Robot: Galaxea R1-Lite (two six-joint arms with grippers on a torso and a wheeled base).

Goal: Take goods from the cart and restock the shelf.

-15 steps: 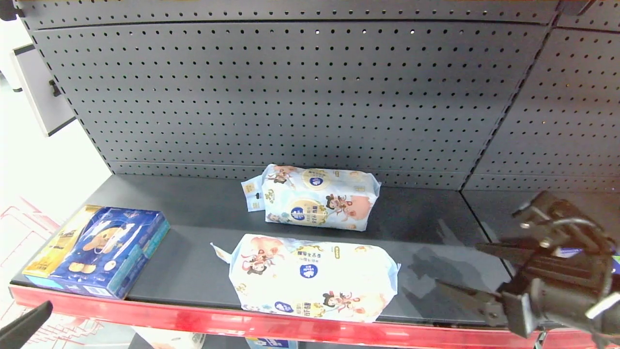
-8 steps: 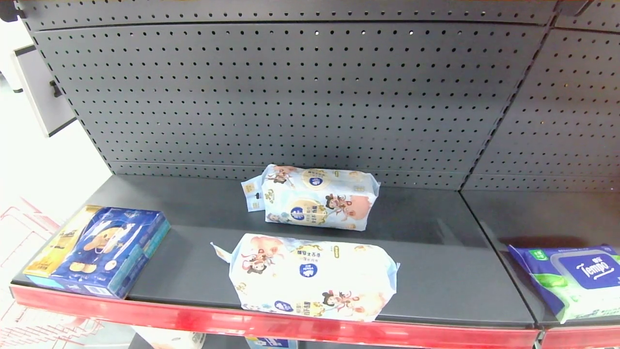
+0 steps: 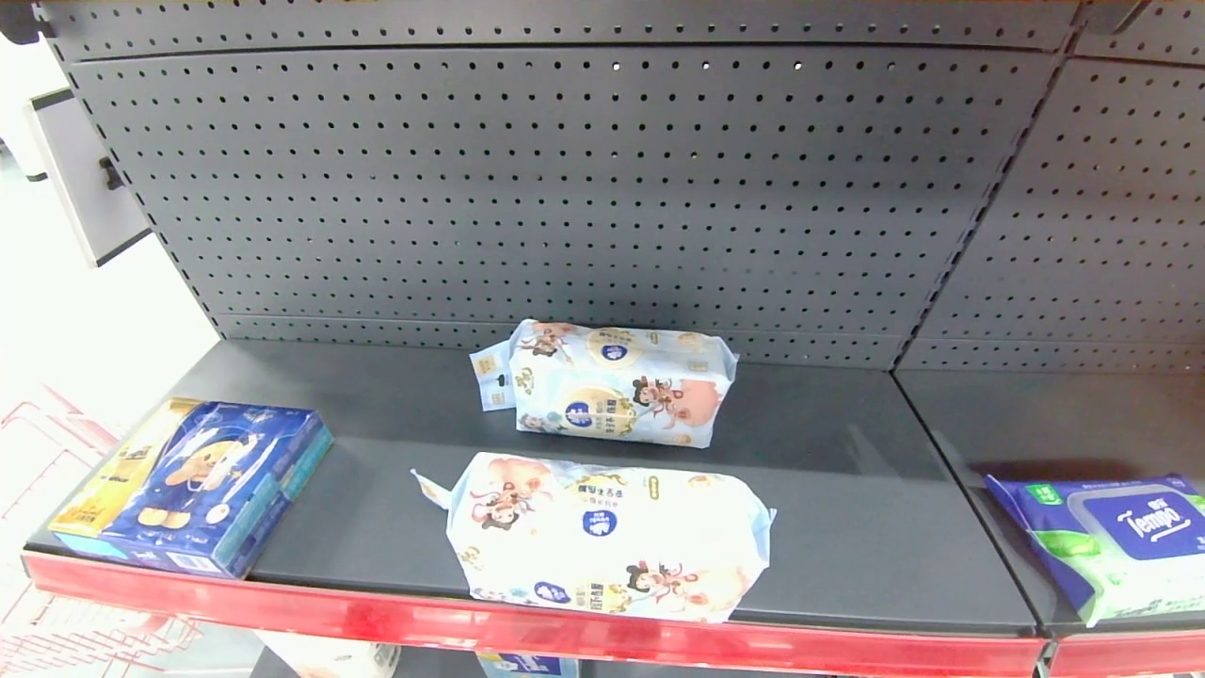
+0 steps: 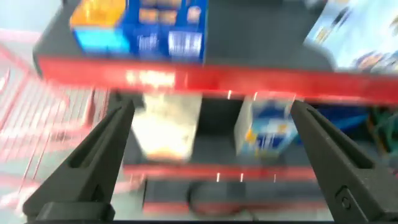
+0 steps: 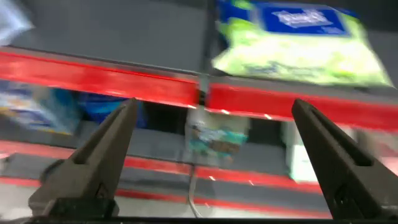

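From the head view, a dark shelf [image 3: 847,527] with a red front edge runs below a perforated back panel [image 3: 565,188]. Two white cartoon-printed packs lie at its middle: the rear pack [image 3: 621,384] sits close to the back panel, and the front pack [image 3: 602,539] lies flat at the front edge, a strip of bare deck between them. At the left front corner lies a blue box [image 3: 212,485] with a yellow left part. On the adjoining section to the right, a blue-and-green wipes pack [image 3: 1120,541] lies near the front edge. The red wire of the cart [image 3: 85,636] shows below the left corner.

In the left wrist view, the left claw [image 4: 212,109] hangs in front of the shelf's red edge, below the blue box, its fingers spread wide. A pale pack [image 4: 165,127] and a blue-and-white carton [image 4: 267,127] stand on a lower shelf [image 4: 205,175].

In the right wrist view, the right claw [image 5: 214,104] is level with the red edge beneath the wipes pack, its fingers also spread wide. Blurred goods [image 5: 214,140] sit on the tier below.
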